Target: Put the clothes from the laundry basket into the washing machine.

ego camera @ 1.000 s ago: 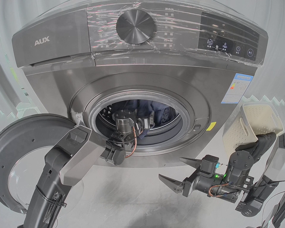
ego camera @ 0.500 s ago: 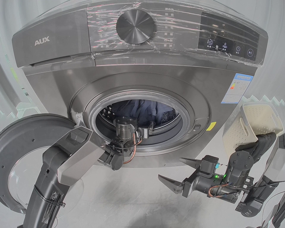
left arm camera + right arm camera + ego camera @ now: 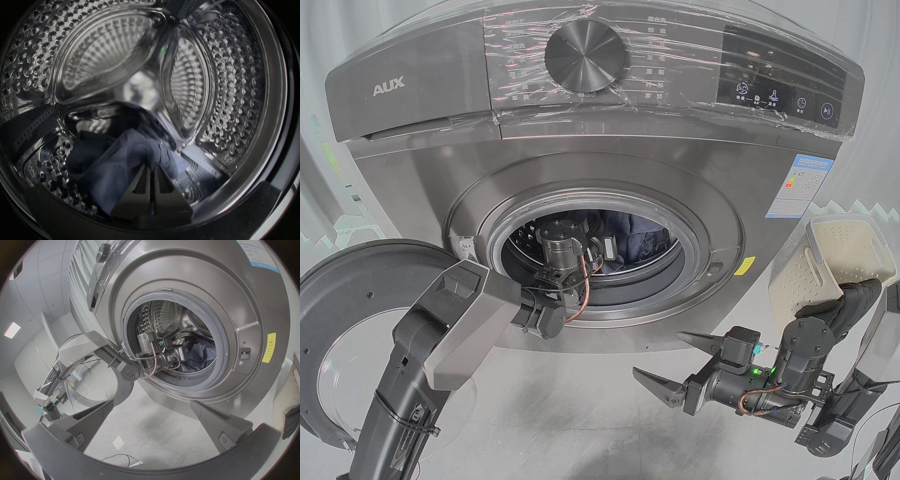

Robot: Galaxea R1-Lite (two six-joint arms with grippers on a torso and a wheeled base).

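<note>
The left gripper (image 3: pixel 152 168) is raised higher in the mouth of the washing machine (image 3: pixel 425 169) than half a second ago, its fingers clamped on the navy garment (image 3: pixel 118 156) inside the drum. The right gripper (image 3: pixel 660 356) is held spread wide above the floor, near the laundry basket (image 3: pixel 850 244), over whose rim a dark garment (image 3: pixel 856 300) is draped.

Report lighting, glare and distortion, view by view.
Head view: glare streaks on the panel film, washer bowed by the wide lens. Left wrist view: dim, the drum throws bright reflections, cloth in shadow. Right wrist view: strong fisheye, black corners, door ring evenly lit.
</note>
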